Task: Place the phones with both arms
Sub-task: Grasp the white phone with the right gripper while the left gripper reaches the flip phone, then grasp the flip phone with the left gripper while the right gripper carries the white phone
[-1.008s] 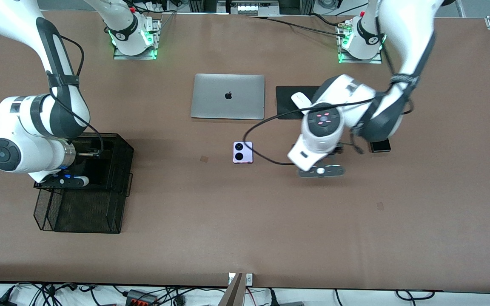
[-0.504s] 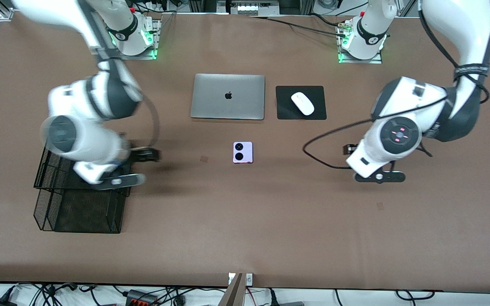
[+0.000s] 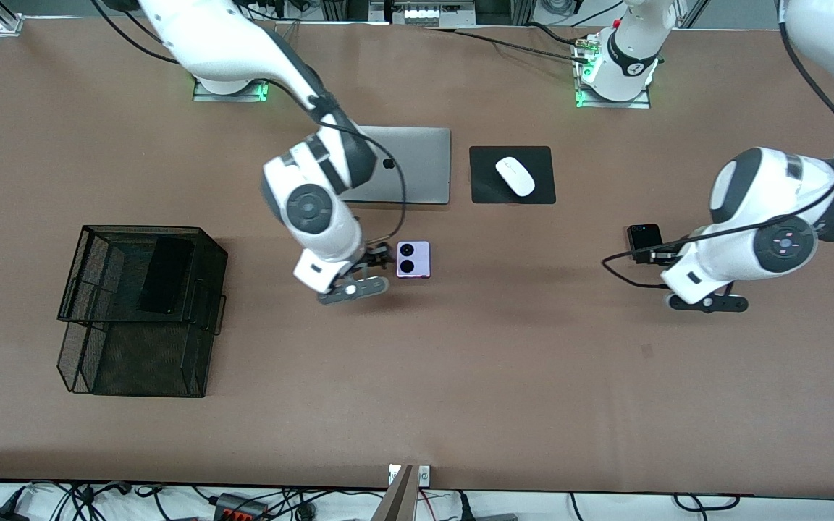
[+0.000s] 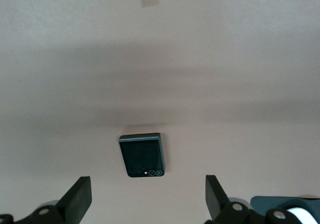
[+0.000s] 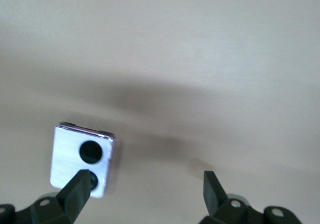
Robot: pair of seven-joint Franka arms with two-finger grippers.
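Note:
The pale lilac-white flip phone [image 3: 413, 259] lies mid-table, nearer the front camera than the laptop. My right gripper [image 3: 376, 255] is open and empty, low beside it; in the right wrist view the phone [image 5: 82, 159] sits by one fingertip [image 5: 77, 186] of the gripper [image 5: 145, 191]. The small black flip phone [image 3: 645, 236] lies toward the left arm's end. My left gripper [image 3: 662, 253] is open and empty beside it; in the left wrist view the phone [image 4: 142, 155] lies just ahead of the gripper [image 4: 146, 201]. The long black slab [image 3: 165, 275] lies in the black mesh basket [image 3: 135, 358].
A closed silver laptop [image 3: 417, 166] lies toward the arm bases, partly covered by the right arm. Beside it a white mouse [image 3: 515, 176] rests on a black pad [image 3: 486, 187]. The basket stands toward the right arm's end of the table.
My right arm swung from the basket to the lilac phone, leaving the black slab in the basket. My left arm moved toward its own end of the table, uncovering the black flip phone.

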